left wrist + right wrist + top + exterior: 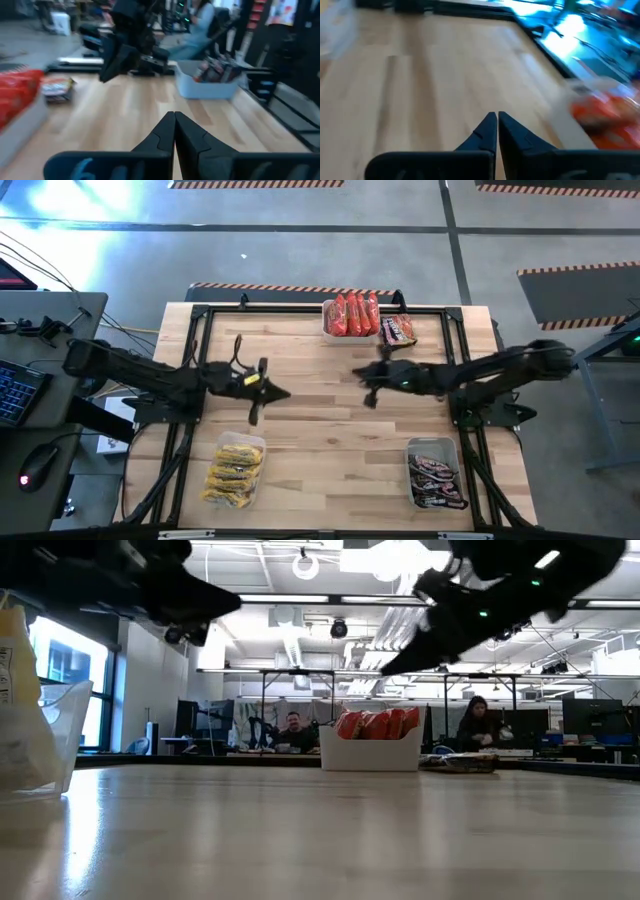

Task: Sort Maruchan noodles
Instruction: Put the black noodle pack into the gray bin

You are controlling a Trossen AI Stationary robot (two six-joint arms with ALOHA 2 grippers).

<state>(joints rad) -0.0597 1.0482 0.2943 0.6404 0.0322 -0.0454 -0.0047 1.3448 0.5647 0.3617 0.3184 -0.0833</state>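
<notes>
- Right now the right gripper (368, 387) hovers above the bare middle of the table (320, 430), fingers pressed together and holding nothing.
- One loose dark brown packet (397, 330) lies on the wood toward the far edge from that gripper, just beside the far tub (327, 330) of red-orange packets (351, 314).
- This packet's long axis seems to run roughly from the far edge toward the near edge; which end points where I cannot tell.
- Across the middle, the left gripper (268, 390) is also clenched and empty, and sits farther from the stray packet, so the right arm looks better placed.
- Nearer the front edge, yellow packets (234, 470) fill the left tub (256, 443) and dark brown packets (436, 476) the right tub (432, 445), the likely destination.
</notes>
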